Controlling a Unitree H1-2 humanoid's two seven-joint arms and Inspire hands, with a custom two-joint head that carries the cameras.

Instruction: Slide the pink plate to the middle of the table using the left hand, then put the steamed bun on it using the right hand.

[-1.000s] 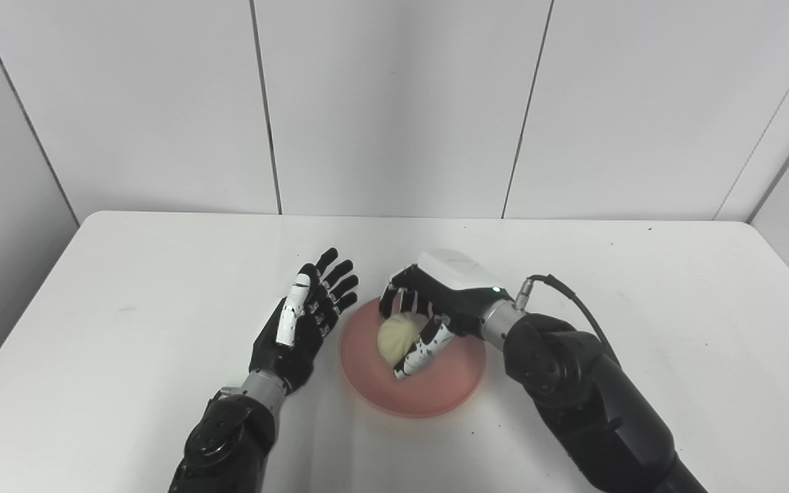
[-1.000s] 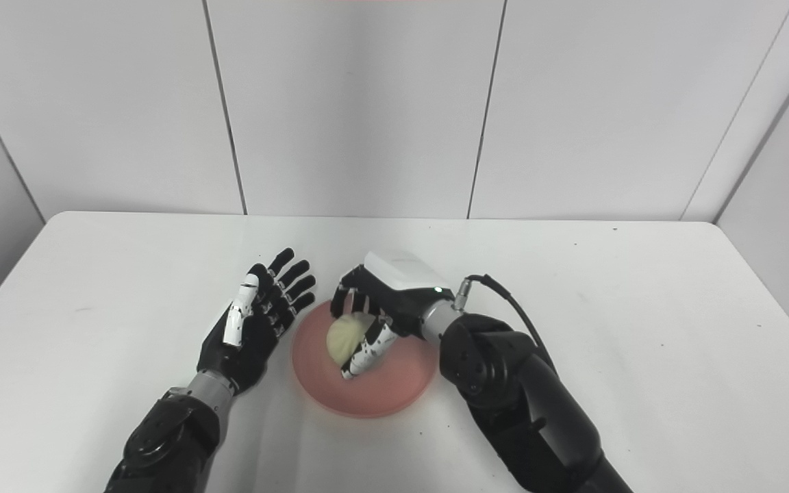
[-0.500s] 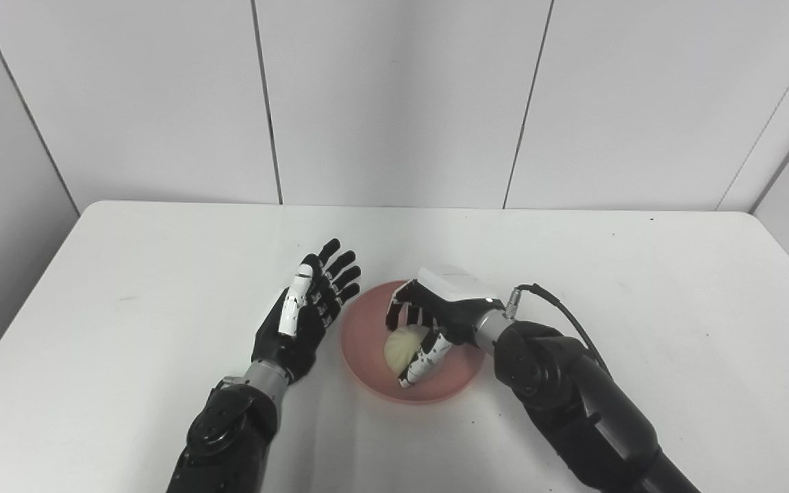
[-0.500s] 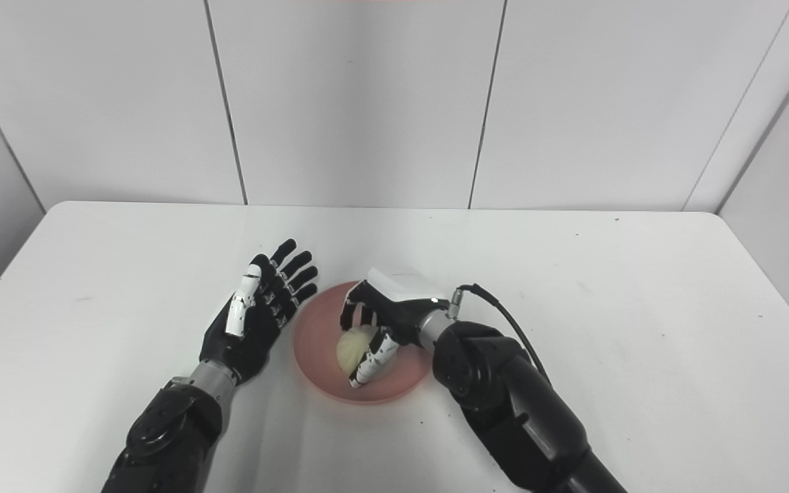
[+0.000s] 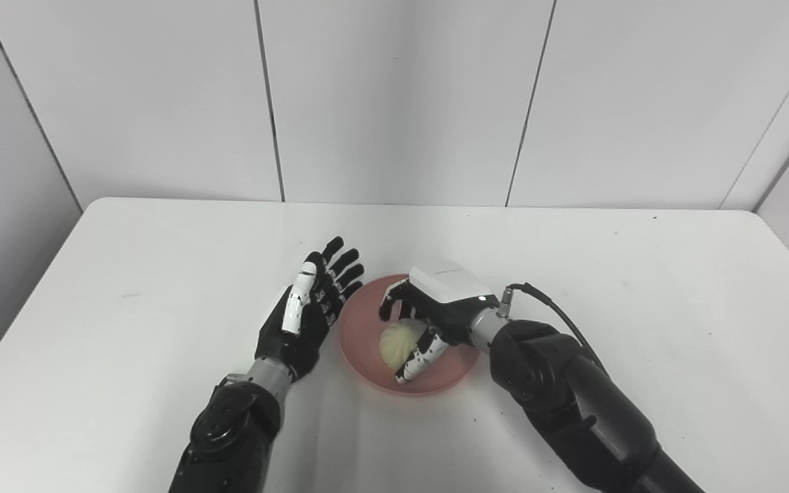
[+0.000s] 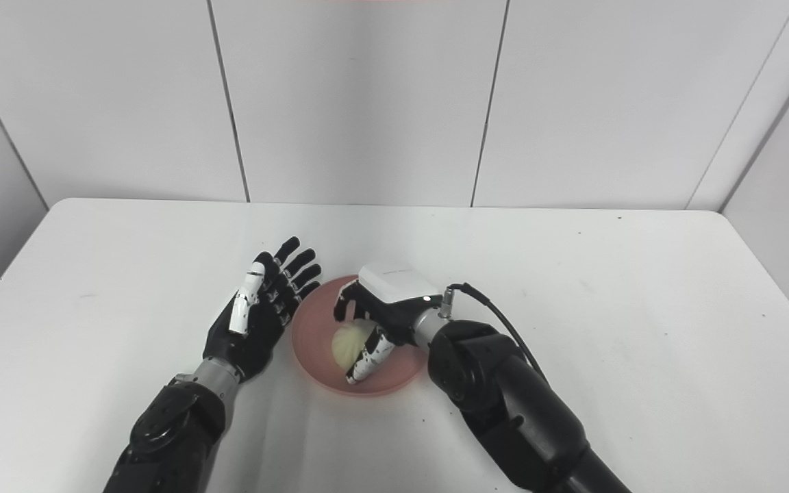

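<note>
Centrally on the smooth white table lay the round, shallow pink plate; over it the right hand grasped the pale, pleated steamed bun. Just beside the rim, the left hand was spread, holding nothing.

Paired head views, down on table

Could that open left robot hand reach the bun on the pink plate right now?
Probably not: the left robot hand is beside the pink plate, but the right robot hand wraps the steamed bun.
</note>
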